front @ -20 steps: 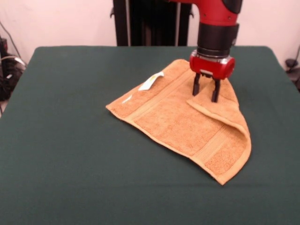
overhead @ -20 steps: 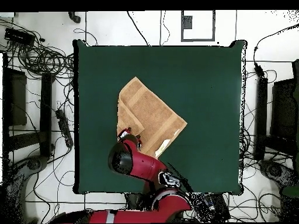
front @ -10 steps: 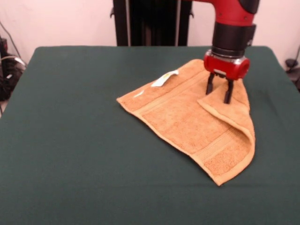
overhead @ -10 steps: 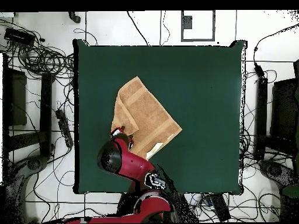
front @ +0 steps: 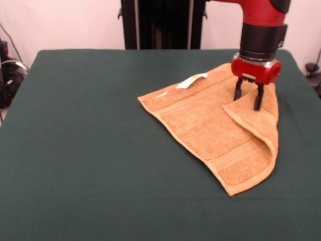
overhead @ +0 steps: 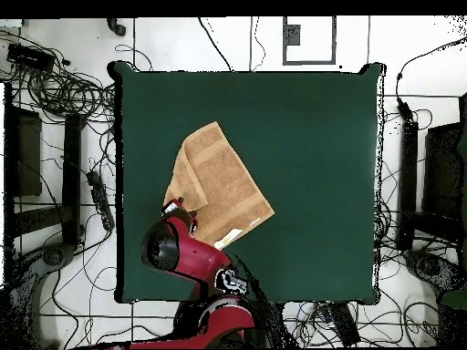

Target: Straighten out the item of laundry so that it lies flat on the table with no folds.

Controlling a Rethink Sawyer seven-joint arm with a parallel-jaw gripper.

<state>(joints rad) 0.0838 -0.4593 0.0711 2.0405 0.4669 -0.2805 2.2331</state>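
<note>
The tan-orange item of laundry (front: 205, 123) lies on the right half of the dark green table (front: 80, 140). Its right edge is folded over into a flap (front: 256, 128), and a white tag (front: 193, 80) sticks up at its far edge. My red and black gripper (front: 248, 98) points straight down at the flap's far corner, wide open at that corner with one finger on each side. In the overhead view the item of laundry (overhead: 222, 173) sits toward the left edge of the table (overhead: 319, 137), and the gripper's finger tips show past the arm by the flap's far corner.
The table's right edge (front: 301, 75) is close to the gripper in the front view. A black stand (front: 160, 22) rises behind the table. Cables (overhead: 64, 91) and dark equipment (overhead: 36, 164) lie on the floor around the table.
The gripper has moved to the right in the front view, dragging the whole item of laundry with it. The fold along its right side has stayed.
</note>
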